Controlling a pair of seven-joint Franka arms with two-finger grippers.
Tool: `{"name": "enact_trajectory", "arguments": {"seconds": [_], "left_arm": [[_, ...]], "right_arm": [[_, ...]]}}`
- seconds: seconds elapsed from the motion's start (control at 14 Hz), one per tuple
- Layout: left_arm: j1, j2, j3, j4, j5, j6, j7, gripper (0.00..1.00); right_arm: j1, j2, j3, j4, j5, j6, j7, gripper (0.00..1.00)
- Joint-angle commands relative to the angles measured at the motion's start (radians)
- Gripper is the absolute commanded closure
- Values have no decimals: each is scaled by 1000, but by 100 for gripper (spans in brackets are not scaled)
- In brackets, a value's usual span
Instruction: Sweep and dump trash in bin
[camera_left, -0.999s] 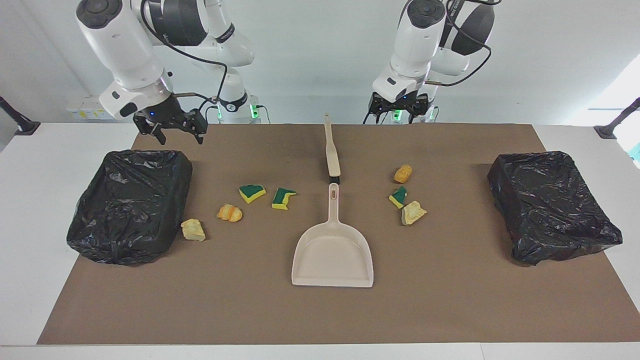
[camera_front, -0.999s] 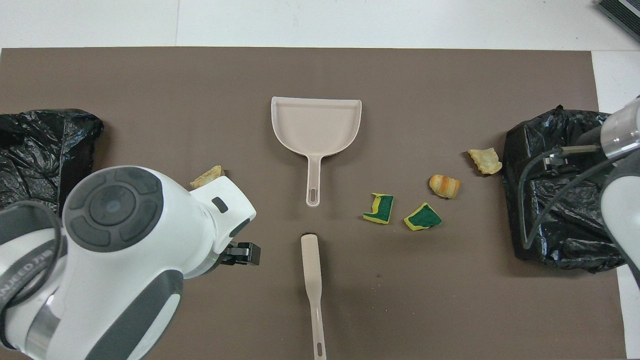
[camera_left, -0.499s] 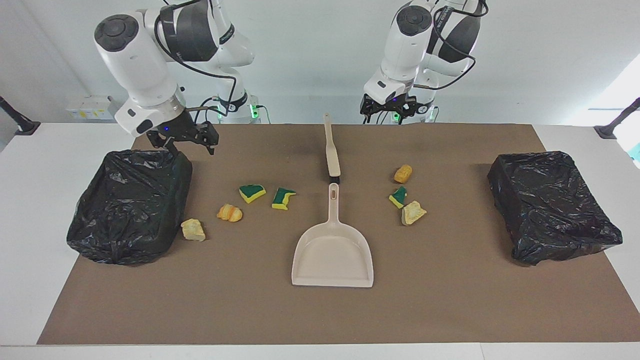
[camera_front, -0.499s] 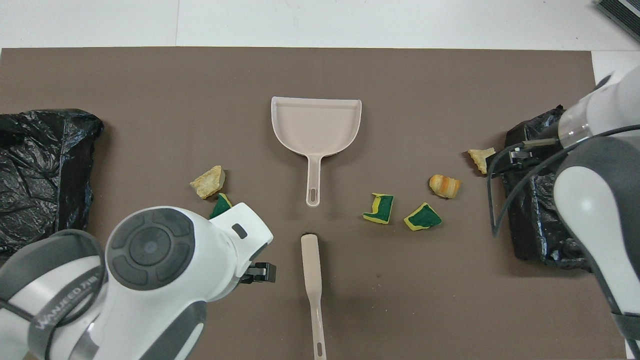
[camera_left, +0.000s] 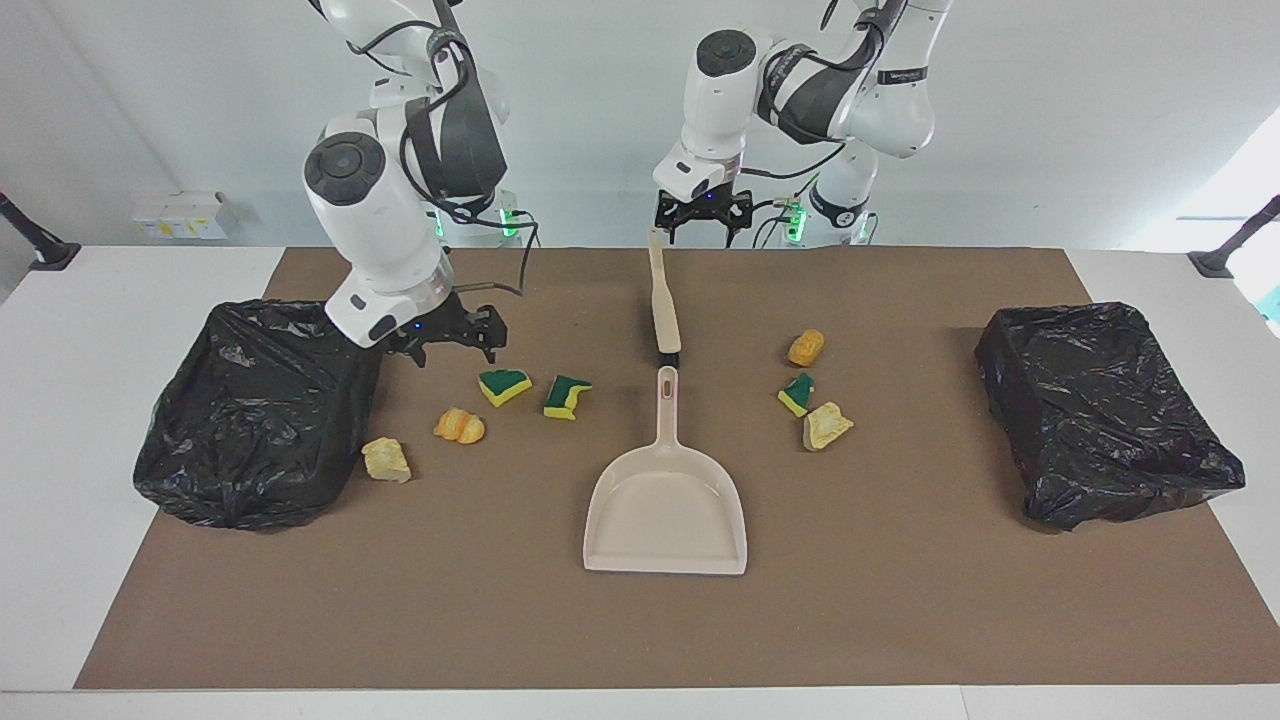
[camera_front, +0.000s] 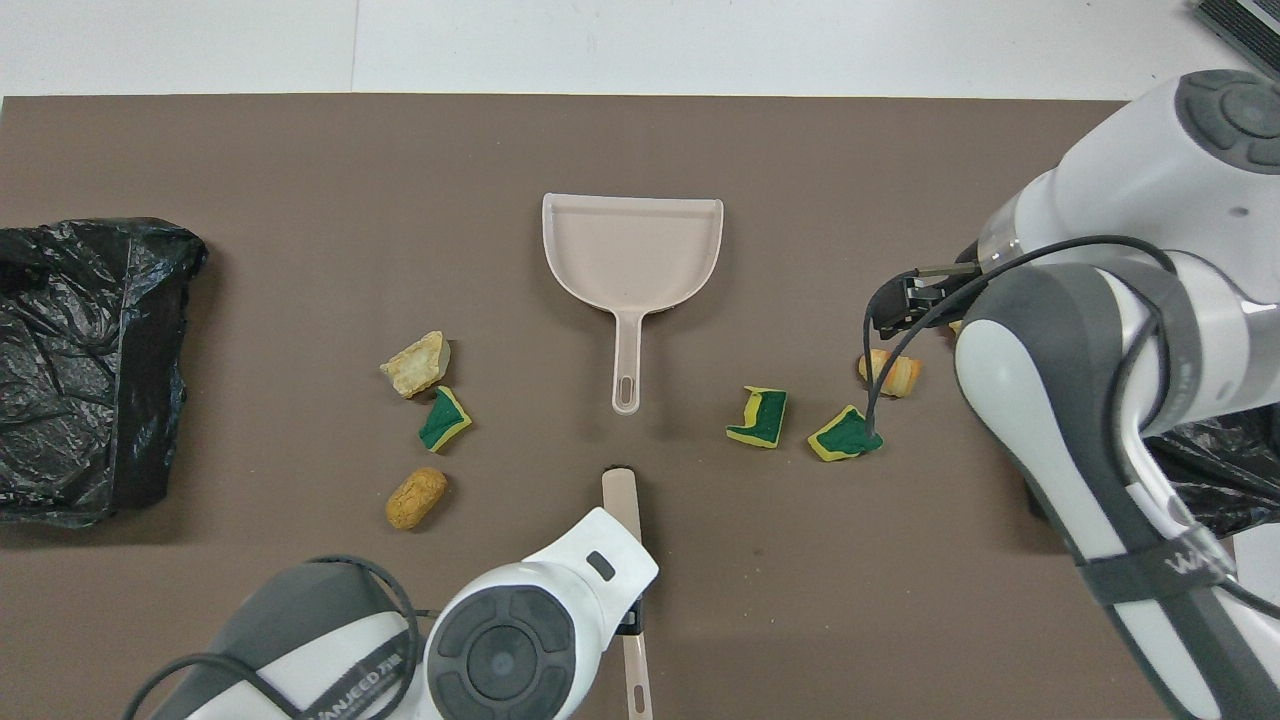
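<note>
- Right, the left claw (camera_left: 702, 222) hangs well above the middle of the brush (camera_left: 662, 300); its fingers look parted and it has hold of nothing, so I judge it is lined up to take the handle.
- The brush lies flat on the brown surface (camera_left: 900, 600), handle toward the robots and dark head pointing away from the left claw, almost touching the handle end of the dustpan (camera_left: 665, 500). Brush and pan sit in one line, probably so that each arm can take one tool.
- The right claw (camera_left: 450, 338) is low over the surface beside the bin (camera_left: 255, 410) at its own arm's end; its fingers are open, and nothing is in them.
- The trash is all loose on the surface, none swept yet. Just below the right claw in the facing view lie four scraps: two green-and-yellow sponge pieces (camera_left: 504, 385) (camera_left: 567, 396), an orange lump (camera_left: 459, 426) and a pale chunk (camera_left: 386, 459) beside that bin.
- Toward the left arm's end of the pan handle lie three more: an orange lump (camera_left: 805, 347), a sponge piece (camera_left: 797, 394) and a pale chunk (camera_left: 827, 426).
- Count: seven scraps, two black-lined bins, the second (camera_left: 1105, 410) at the left arm's end, one brush, one dustpan.
</note>
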Motion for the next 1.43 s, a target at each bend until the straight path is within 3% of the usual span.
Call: {"name": "enact_trajectory", "arguments": {"seconds": [0.0, 0.64, 0.93, 1.36], "left_arm": [[-56, 29, 18, -43, -5, 90, -45, 0], [-61, 61, 17, -100, -5, 179, -26, 0], [-96, 92, 17, -107, -5, 219, -31, 0], [-98, 95, 17, -92, -3, 211, -34, 13]], "right_arm": [[27, 55, -2, 52, -27, 14, 58, 0], [159, 142, 3, 91, 25, 121, 289, 0], [238, 260, 1, 192, 21, 184, 417, 0], [283, 313, 1, 200, 12, 264, 452, 0]]}}
